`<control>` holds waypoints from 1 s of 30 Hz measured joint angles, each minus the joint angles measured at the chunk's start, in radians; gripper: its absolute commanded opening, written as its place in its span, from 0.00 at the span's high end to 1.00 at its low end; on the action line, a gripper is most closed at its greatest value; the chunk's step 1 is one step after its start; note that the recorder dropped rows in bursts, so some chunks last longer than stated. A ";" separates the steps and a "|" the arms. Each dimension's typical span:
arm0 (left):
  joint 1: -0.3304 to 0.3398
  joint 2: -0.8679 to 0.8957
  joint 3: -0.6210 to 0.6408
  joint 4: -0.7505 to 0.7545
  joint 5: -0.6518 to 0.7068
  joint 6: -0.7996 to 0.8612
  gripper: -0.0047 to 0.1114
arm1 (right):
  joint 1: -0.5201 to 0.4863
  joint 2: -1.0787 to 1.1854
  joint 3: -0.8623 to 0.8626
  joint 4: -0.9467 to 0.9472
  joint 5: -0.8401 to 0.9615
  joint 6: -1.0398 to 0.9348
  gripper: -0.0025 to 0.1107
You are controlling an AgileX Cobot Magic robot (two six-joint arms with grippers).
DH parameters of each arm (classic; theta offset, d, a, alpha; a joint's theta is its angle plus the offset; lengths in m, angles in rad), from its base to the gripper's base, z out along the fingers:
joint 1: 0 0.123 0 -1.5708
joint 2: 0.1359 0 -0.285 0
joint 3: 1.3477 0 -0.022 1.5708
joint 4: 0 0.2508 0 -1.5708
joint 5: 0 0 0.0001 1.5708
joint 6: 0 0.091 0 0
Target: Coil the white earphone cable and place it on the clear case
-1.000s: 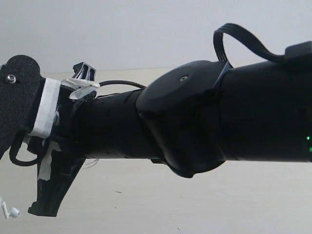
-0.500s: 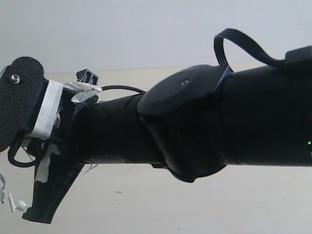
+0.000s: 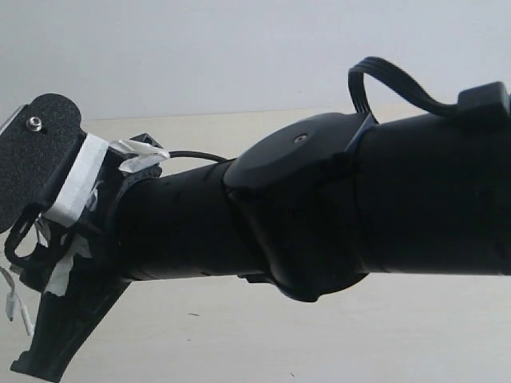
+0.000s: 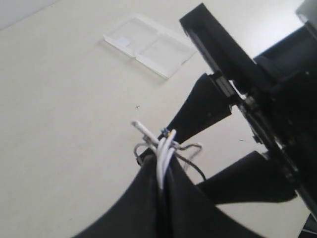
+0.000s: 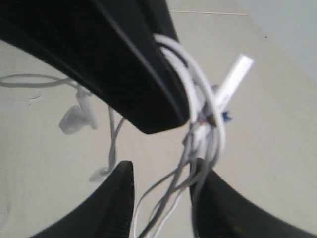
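Left wrist view: the left claw [image 4: 159, 173] is pinching the bunched white earphone cable [image 4: 166, 145], seemingly to hold its loops. The right claw [image 5: 166, 172] is standing spread around dangling strands, and the clear case [image 4: 148, 45] is lying well apart on the worktop [image 4: 59, 124].

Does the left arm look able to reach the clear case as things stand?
Probably yes. The left gripper is shut on the cable, but a finger of the right gripper stands between it and the case; and strands run between the right gripper's open jaws and may snag.
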 measured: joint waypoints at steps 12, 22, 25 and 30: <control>0.000 0.000 -0.002 0.005 -0.008 -0.002 0.96 | 0.000 0.000 0.000 0.000 0.055 0.030 0.58; 0.000 0.000 -0.002 0.006 -0.060 -0.052 0.96 | 0.000 -0.054 0.000 0.000 -0.128 0.089 0.42; 0.000 0.000 -0.002 0.005 -0.063 -0.054 0.96 | 0.000 -0.054 0.000 0.002 -0.113 0.131 0.27; 0.000 0.000 -0.002 -0.026 -0.084 -0.057 0.96 | 0.000 -0.054 0.000 0.002 -0.071 0.230 0.26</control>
